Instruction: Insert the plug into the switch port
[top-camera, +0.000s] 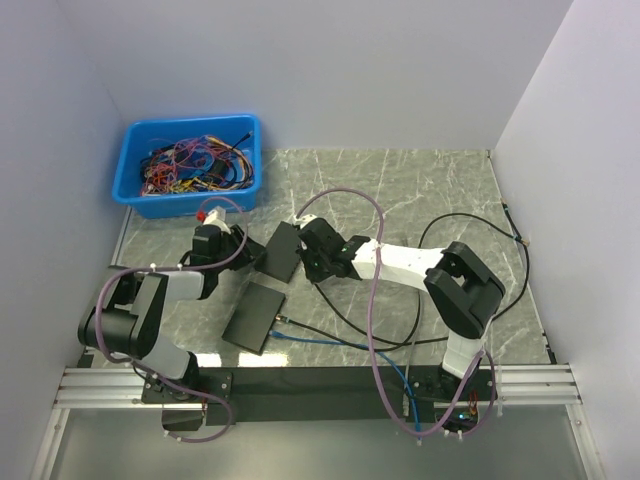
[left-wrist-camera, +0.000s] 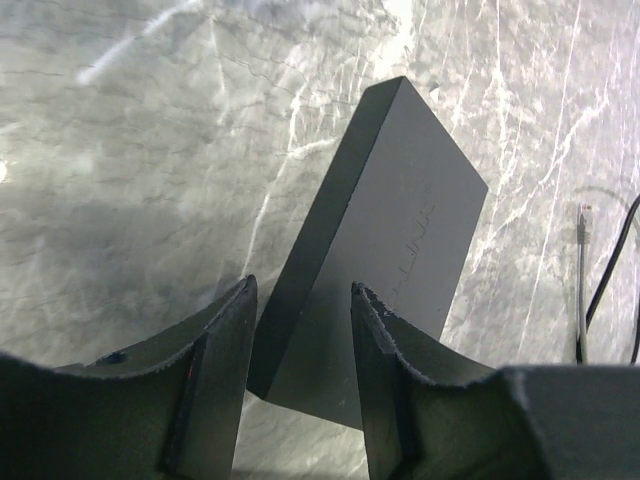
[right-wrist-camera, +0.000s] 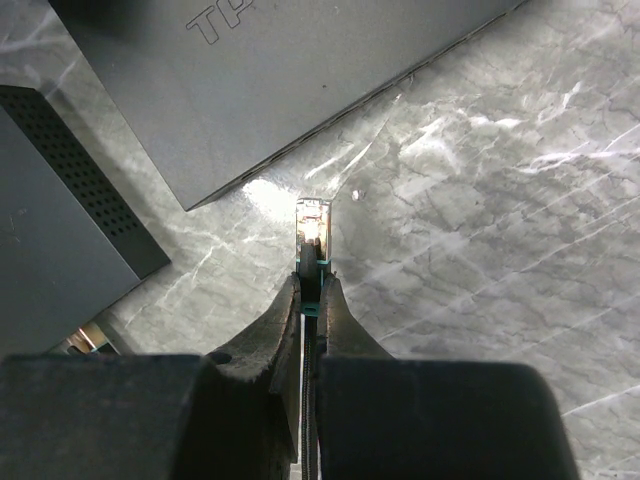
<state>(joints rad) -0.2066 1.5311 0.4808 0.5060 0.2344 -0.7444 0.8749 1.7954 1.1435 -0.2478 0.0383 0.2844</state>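
The switch (top-camera: 283, 250) is a flat black box on the marble table. It also shows in the left wrist view (left-wrist-camera: 400, 220) and, with "TP" lettering, in the right wrist view (right-wrist-camera: 300, 70). My right gripper (right-wrist-camera: 312, 280) is shut on a clear plug (right-wrist-camera: 313, 220) with a teal boot and black cable. The plug tip hangs a short way off the switch's near edge, not touching it. In the top view the right gripper (top-camera: 309, 264) is just right of the switch. My left gripper (left-wrist-camera: 300, 285) is open, its jaws either side of the switch's near corner, at the switch's left (top-camera: 246, 255).
A second black box (top-camera: 255, 315) with vent holes lies nearer the arms, with a blue cable (top-camera: 320, 340) at it; it also shows in the right wrist view (right-wrist-camera: 50, 220). A blue bin (top-camera: 190, 128) of cables stands back left. A loose plug end (left-wrist-camera: 583, 215) lies right of the switch.
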